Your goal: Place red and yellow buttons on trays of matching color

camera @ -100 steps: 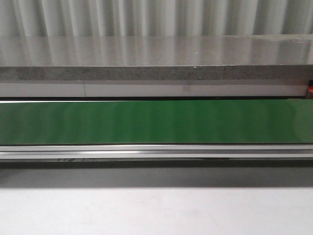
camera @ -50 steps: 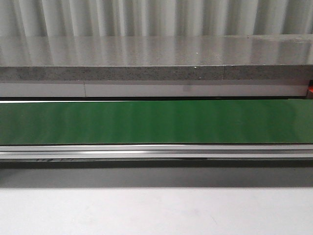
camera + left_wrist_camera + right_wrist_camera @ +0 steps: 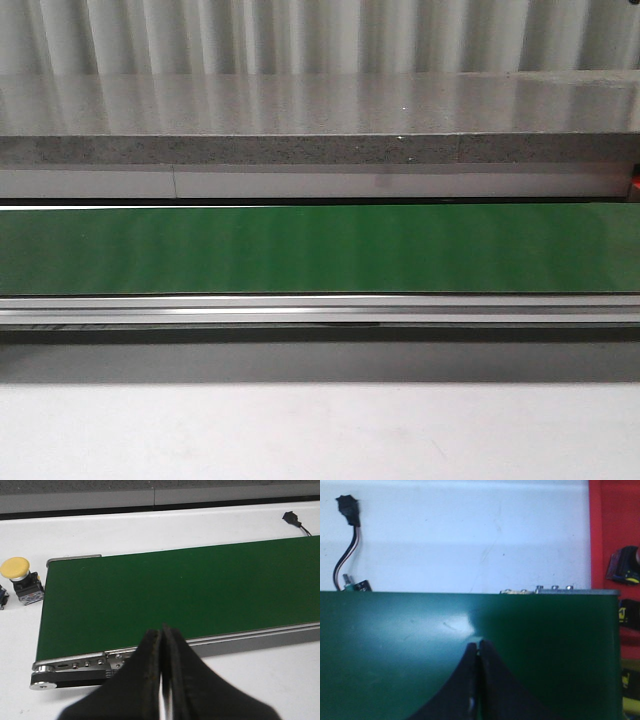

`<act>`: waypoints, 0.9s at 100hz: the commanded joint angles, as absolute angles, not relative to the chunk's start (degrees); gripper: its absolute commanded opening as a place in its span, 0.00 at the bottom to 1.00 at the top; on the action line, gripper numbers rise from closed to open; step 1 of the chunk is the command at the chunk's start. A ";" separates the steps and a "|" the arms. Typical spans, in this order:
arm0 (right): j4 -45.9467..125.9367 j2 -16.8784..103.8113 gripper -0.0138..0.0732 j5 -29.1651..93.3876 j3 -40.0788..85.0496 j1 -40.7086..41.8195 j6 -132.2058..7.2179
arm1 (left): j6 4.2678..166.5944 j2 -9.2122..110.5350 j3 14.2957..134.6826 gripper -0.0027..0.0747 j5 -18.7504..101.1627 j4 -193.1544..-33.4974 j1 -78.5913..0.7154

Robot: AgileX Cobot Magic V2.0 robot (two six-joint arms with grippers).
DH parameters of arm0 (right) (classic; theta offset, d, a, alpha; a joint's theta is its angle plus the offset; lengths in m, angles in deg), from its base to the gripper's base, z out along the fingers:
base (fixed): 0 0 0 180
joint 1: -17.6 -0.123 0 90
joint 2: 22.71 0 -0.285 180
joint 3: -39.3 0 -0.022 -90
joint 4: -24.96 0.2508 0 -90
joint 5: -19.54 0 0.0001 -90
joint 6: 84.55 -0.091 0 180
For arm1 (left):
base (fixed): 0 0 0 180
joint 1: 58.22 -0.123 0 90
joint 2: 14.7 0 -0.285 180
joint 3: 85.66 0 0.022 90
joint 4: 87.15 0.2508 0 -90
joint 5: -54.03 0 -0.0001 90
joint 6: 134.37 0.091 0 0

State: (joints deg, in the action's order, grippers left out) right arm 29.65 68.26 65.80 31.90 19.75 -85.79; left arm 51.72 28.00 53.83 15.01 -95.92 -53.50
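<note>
A yellow button point(image 3: 15, 568) on a grey and black switch body stands on the white table just off the end of the green belt point(image 3: 175, 595). My left gripper point(image 3: 161, 630) is shut and empty, over the belt's near rail. My right gripper point(image 3: 479, 644) is shut and empty above the green belt point(image 3: 420, 645). A red tray point(image 3: 614, 535) lies past the belt's other end, with dark switch bodies point(image 3: 622, 565) on it. Part of a red button cap and a yellow tray show. In the front view the green belt point(image 3: 320, 250) is bare and neither gripper appears.
A black connector with wires point(image 3: 347, 510) lies on the white table beyond the belt. Another small black plug point(image 3: 291, 517) sits by the belt's far side. A grey stone ledge point(image 3: 320, 130) runs behind the conveyor. The metal rail point(image 3: 320, 308) edges the belt's near side.
</note>
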 commanded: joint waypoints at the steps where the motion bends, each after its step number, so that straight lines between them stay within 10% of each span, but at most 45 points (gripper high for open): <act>1: 29.46 61.48 0.08 61.74 29.21 18.93 -85.18 | 51.68 27.87 55.36 0.01 18.68 -96.90 -53.05; 90: 29.46 1.51 0.08 58.08 -5.21 18.42 -85.13 | 51.68 27.87 55.36 0.01 19.24 -96.90 -53.05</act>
